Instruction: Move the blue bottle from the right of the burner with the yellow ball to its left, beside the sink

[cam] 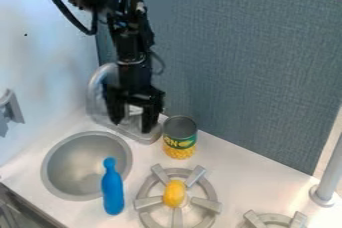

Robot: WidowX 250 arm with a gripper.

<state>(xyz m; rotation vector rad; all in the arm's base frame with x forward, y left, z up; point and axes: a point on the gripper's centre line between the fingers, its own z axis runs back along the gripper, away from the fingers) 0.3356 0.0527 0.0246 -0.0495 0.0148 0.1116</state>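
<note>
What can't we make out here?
All in the camera view:
- faucet: partly behind the end effector
- sink: part of its rim, behind the bottle
- left burner: centre, under the yellow thing
- right burner: cut off by bottom edge

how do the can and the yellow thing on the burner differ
The can is larger and cylindrical; the yellow thing is small and oval. The can has a green and yellow label and a grey top; the yellow thing is plain yellow. The can stands on the counter; the yellow thing rests on the burner. Both show yellow.
</note>
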